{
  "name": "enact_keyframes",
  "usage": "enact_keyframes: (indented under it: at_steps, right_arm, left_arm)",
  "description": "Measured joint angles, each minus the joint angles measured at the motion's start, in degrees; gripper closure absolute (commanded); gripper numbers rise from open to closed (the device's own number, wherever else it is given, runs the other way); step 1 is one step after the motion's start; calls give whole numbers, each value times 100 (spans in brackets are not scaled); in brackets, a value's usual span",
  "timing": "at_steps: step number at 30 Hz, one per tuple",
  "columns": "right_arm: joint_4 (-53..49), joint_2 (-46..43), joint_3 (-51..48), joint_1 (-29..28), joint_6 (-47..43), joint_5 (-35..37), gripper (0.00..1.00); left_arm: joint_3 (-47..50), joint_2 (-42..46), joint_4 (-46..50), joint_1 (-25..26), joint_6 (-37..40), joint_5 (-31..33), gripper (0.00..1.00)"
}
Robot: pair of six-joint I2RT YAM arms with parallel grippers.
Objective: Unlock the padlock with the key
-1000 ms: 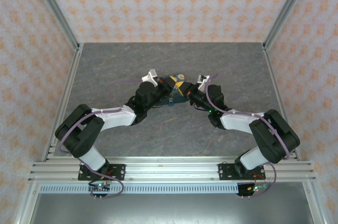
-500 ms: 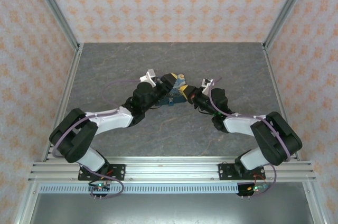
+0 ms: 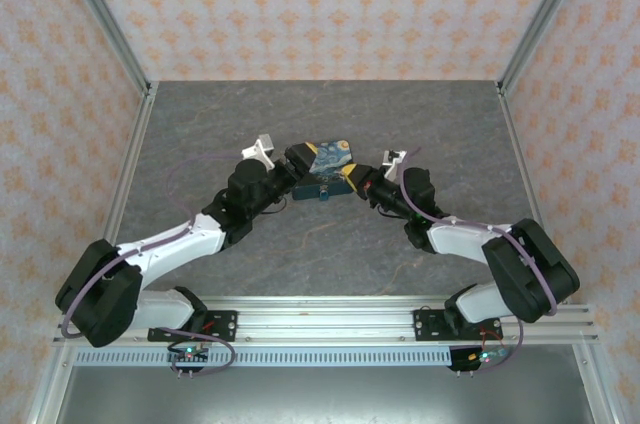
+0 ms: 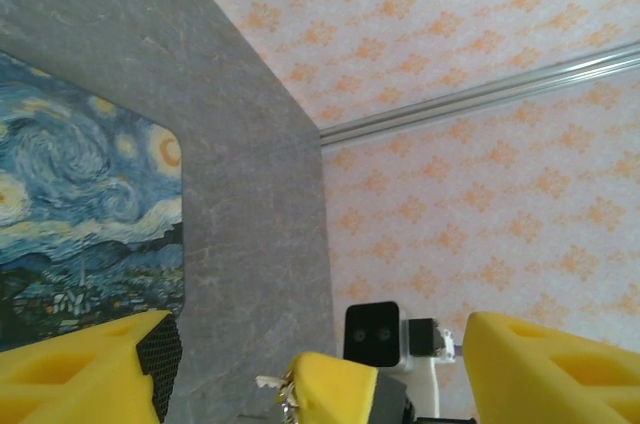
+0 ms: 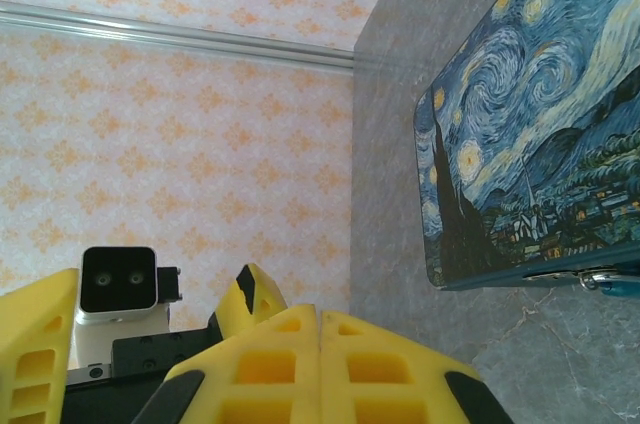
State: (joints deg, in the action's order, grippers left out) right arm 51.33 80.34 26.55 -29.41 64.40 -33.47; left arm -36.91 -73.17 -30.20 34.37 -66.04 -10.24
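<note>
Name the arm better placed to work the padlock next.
Right. The right end effector, shut, is at the box's right end, with the padlock in its wrist view; the left end effector sits open at the box's other end.

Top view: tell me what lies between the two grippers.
The painted box lies between the left gripper and the right gripper. The top view shows this, with one gripper at each end of the box.
</note>
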Motion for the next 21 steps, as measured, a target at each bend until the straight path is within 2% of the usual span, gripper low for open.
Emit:
enact_keyframes:
  at_steps: [7,15,21]
  right_arm:
    - [7,-17,-9,0,131,66,100]
    - [52,-20,-9,0,413,175,100]
    - [57,-37,-9,0,461,221,100]
  left_arm:
    - [-7,-149,83,13,-79,-284,44]
    - [-284,-1005,-186,264,-348,-437,53]
    - [-437,-1451,-662,391,-636,-431,63]
